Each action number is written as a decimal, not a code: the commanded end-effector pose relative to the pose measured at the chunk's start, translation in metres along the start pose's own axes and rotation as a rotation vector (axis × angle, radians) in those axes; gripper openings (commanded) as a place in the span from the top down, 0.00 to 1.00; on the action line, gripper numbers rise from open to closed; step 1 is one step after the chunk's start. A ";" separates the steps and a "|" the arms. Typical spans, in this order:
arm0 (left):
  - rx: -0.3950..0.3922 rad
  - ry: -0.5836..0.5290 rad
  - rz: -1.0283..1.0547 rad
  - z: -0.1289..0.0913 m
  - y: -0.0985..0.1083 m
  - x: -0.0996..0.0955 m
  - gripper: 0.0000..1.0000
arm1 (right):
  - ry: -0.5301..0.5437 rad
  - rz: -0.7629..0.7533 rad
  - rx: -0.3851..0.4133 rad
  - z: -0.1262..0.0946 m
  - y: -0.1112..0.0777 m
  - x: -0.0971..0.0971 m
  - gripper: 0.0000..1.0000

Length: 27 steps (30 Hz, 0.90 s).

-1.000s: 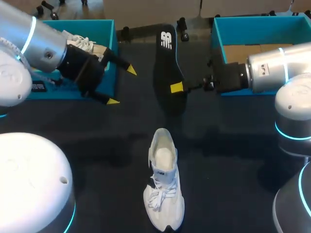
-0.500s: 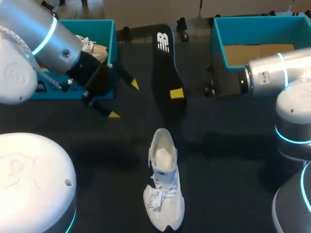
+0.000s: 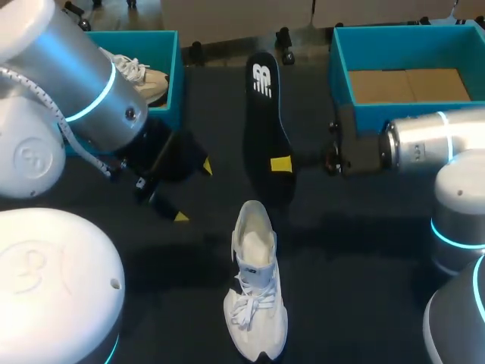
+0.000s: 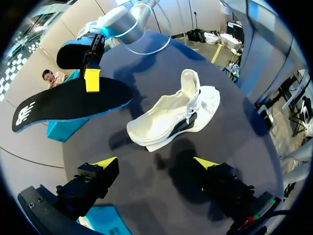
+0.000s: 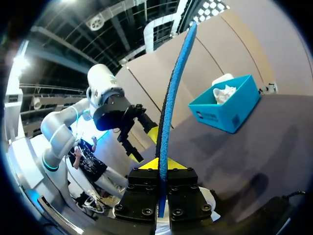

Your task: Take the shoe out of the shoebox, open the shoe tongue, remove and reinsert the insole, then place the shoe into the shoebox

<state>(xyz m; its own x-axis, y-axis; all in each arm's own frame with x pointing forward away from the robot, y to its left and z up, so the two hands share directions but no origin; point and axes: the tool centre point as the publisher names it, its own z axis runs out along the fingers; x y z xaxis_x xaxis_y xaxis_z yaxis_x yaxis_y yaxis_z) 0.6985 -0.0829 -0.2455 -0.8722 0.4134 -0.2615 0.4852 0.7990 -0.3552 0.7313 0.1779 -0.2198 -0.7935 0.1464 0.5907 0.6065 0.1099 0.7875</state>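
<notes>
Insole (image 3: 267,129) is out, pinched in my right claw (image 3: 280,163), left claw (image 3: 193,192) wide; shoe (image 3: 254,292) at lower middle awaits reinsertion, then boxing.

1. Left arm (image 3: 83,83): thick silver cylinder with a glowing cyan ring; white domed joint housings; a thin grey cable (image 3: 76,148) looped along its side.
2. Left tool (image 4: 155,164): black blocky body; two black fingers with bright yellow wedge tips.
3. Right arm (image 3: 428,140): silver tube; cyan ring; black wrist section.
4. Right tool (image 5: 160,164): black finger blocks studded with round screw heads; yellow tips.
</notes>
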 end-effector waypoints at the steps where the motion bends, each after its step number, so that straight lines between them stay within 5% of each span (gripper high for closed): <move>1: 0.001 -0.004 0.001 -0.002 0.001 0.004 0.00 | -0.008 0.000 -0.014 0.002 -0.003 0.004 1.00; 9: 0.001 -0.004 0.001 -0.002 0.001 0.004 0.00 | -0.008 0.000 -0.014 0.002 -0.003 0.004 1.00; 15: -0.055 0.079 -0.195 0.023 0.001 0.015 0.00 | -0.022 -0.081 -0.067 0.025 -0.021 -0.005 1.00; 27: -0.021 0.163 -0.331 0.057 0.006 0.031 0.00 | 0.003 -0.235 -0.163 0.036 -0.036 -0.016 1.00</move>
<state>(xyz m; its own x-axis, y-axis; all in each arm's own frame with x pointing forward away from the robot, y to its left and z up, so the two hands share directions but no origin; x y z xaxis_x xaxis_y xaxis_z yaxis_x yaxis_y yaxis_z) 0.6706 -0.0810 -0.2937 -0.9812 0.1925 -0.0122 0.1830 0.9093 -0.3737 0.7237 0.2013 -0.2590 -0.9098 0.1310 0.3938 0.3972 -0.0003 0.9177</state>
